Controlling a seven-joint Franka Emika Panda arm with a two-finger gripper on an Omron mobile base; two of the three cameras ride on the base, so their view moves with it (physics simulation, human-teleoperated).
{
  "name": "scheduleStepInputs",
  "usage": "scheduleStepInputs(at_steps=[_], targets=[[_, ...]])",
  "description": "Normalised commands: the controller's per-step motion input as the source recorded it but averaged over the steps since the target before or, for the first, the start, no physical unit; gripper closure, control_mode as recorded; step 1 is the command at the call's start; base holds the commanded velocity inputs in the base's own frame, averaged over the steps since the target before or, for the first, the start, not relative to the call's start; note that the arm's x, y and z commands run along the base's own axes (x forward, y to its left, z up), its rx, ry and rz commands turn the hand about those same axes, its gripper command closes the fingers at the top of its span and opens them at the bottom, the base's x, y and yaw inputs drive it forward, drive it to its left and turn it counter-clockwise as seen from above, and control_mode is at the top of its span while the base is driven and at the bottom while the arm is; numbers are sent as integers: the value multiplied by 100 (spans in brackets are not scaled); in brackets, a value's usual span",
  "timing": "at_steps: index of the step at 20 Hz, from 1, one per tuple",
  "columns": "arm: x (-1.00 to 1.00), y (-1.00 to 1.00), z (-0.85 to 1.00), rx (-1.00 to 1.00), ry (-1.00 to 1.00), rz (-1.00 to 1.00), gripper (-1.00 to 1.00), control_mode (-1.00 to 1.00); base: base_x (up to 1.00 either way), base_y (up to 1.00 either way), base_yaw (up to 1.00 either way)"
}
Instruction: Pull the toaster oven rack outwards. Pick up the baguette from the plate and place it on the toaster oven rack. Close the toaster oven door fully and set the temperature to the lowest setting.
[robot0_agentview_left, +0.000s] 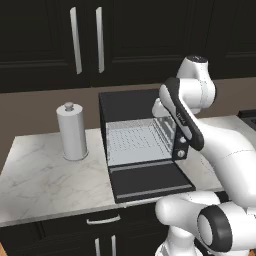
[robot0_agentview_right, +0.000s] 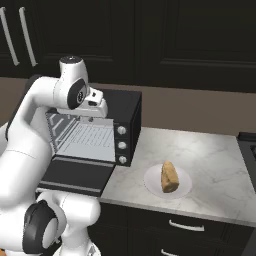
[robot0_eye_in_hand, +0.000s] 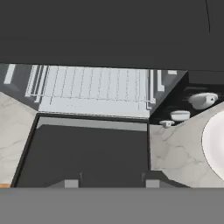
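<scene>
Baguette (robot0_agentview_right: 169, 176) lies on your plate (robot0_agentview_right: 183, 191), on the counter (robot0_agentview_right: 220, 160) right of the oven (robot0_agentview_right: 127, 112). Door (robot0_agentview_left: 150, 180) lies folded flat, the rack (robot0_agentview_left: 134, 142) sits inside the cavity, and 3 knobs (robot0_agentview_right: 121, 145) line the front. Your gripper (robot0_eye_in_hand: 111, 186) hangs above the door, empty; its jaws are parted wide.

The scene is lit evenly and softly, with no single source to be made out. The marble counter (robot0_agentview_right: 210, 155) is rendered bright, while the dark cabinets (robot0_agentview_left: 45, 40) are left nearly featureless. Pale sheen is seen on the cabinet handles (robot0_agentview_left: 75, 40). A faint shadow is cast beneath the baguette (robot0_agentview_right: 169, 176). Edges are softened by low resolution, and the rack's (robot0_eye_in_hand: 92, 87) bars are slightly smeared.
</scene>
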Motion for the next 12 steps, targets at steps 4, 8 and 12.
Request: scheduleStepInputs(at_steps=[4, 8, 12], targets=[[-16, 3, 0, -1, 0, 0, -100, -100, 0, 0, 0], [-35, 26, -1, -10, -1, 1, -100, -100, 0, 0, 0], [-34, 31, 0, -14, 0, 0, -100, -100, 0, 0, 0]])
